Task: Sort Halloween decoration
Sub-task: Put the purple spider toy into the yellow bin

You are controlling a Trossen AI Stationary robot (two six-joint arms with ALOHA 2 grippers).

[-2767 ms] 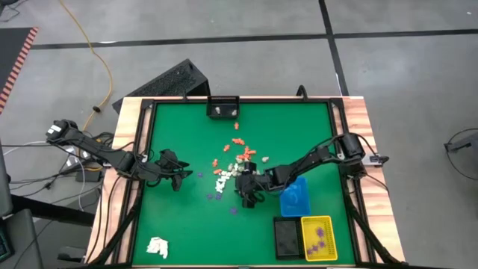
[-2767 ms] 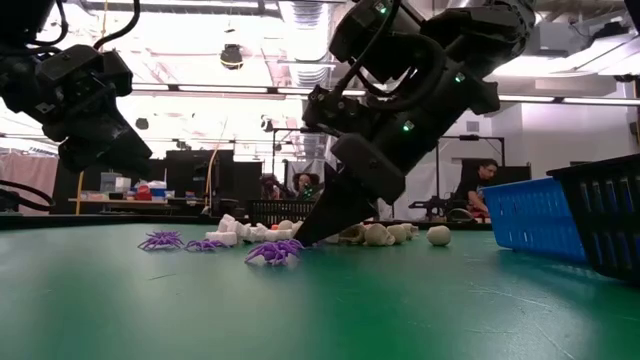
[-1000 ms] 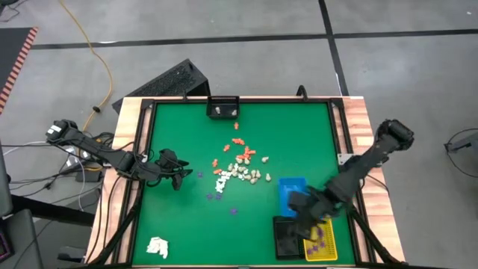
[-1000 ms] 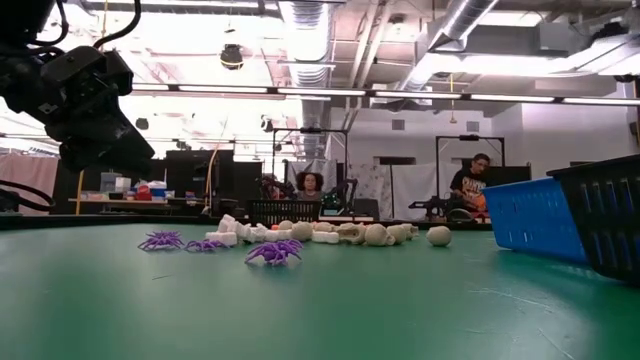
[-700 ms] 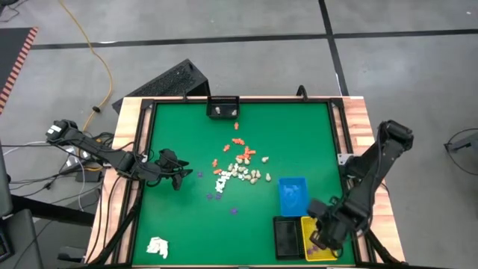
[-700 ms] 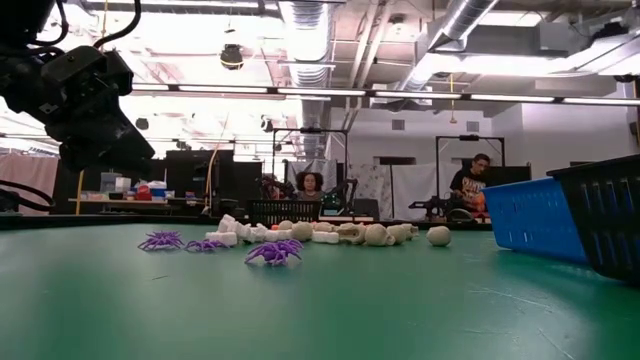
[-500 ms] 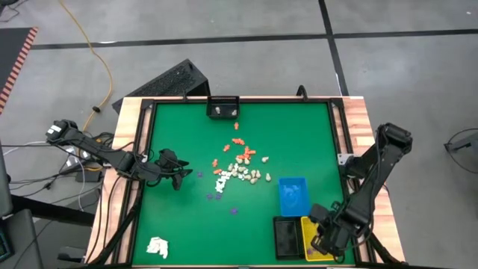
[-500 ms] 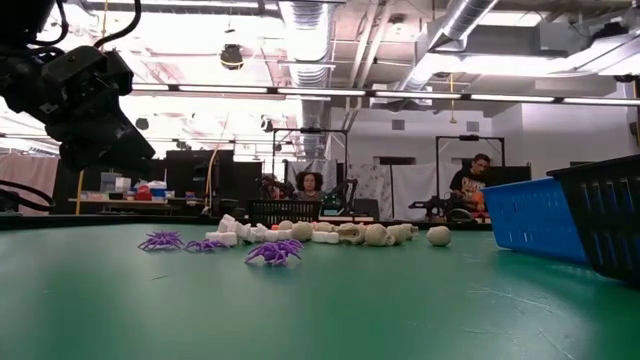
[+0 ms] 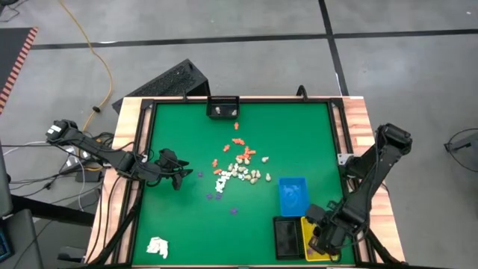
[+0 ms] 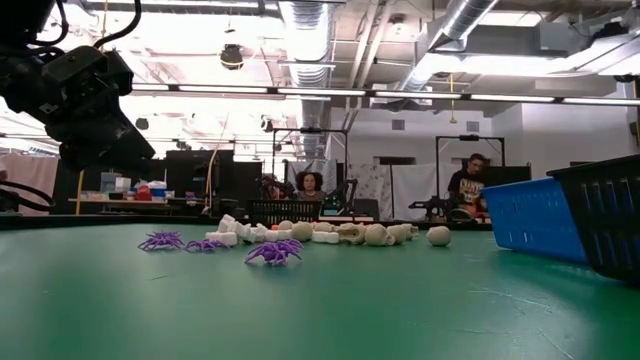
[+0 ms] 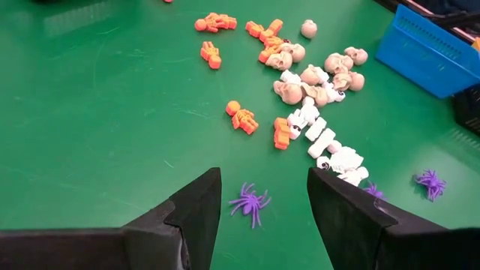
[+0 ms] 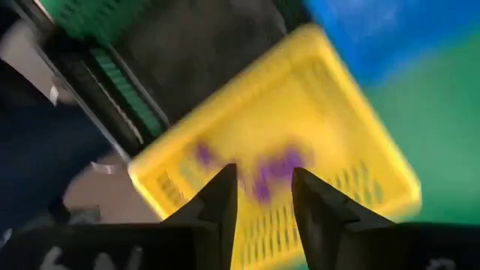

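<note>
Right pincer (image 12: 259, 196), fingers apart, above yellow tray (image 9: 308, 226); left pincer (image 11: 262, 202) open.

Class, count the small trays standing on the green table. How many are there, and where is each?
4: a small black tray at the table's back edge, left of the middle, and three near the table's right front corner: a blue tray, a black tray in front of it, and a yellow tray beside the black one, partly hidden under the right end effector.

A white paper-like wad (image 9: 157, 246) is lying at the table's near-left corner; two people (image 10: 309, 183) are sitting in the room behind.
</note>
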